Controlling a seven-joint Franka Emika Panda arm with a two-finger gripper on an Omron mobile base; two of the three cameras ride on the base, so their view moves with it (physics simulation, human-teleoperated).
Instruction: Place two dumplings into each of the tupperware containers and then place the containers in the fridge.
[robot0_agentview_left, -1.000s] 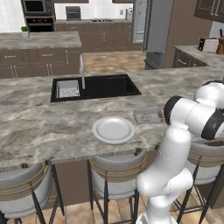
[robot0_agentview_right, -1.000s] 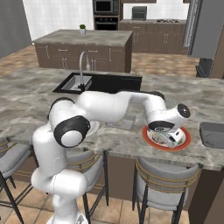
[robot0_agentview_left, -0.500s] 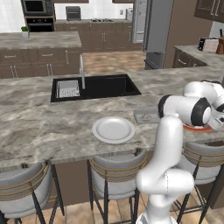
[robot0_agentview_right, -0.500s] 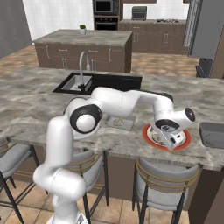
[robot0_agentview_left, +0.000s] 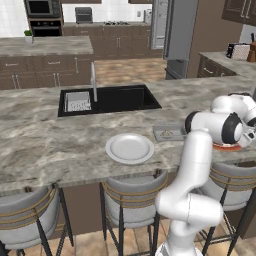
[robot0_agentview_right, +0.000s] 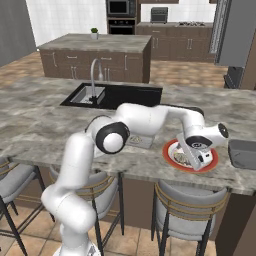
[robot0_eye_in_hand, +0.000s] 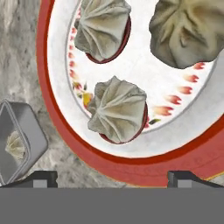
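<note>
Three dumplings (robot0_eye_in_hand: 117, 109) are seen on the red-rimmed plate (robot0_eye_in_hand: 43, 87) in the hand view, each a pleated beige lump with its folds gathered to a central peak that faces the camera. They are nearly round, so no long axis can be made out. One lies nearest the finger tips, a second (robot0_eye_in_hand: 103, 27) beyond it, and a third (robot0_eye_in_hand: 188, 30) off to the side, all apart from one another.

The gripper (robot0_eye_in_hand: 112, 177) is held just over the plate's rim with its jaws spread wide; nothing is gripped between them. In the right base view the gripper (robot0_agentview_right: 199, 156) is seen over the same plate (robot0_agentview_right: 171, 161) at the counter's near edge.

One tupperware container (robot0_eye_in_hand: 19, 142) lies on the marble counter (robot0_eye_in_hand: 17, 52) just beside the plate (a single dumpling (robot0_eye_in_hand: 16, 144) is seen inside it). Another container (robot0_agentview_right: 242, 152) sits further along the counter in the right base view. The fridge (robot0_agentview_left: 177, 30) stands well apart across the kitchen, and a white plate (robot0_agentview_left: 129, 148) rests near the sink (robot0_agentview_left: 107, 99).
</note>
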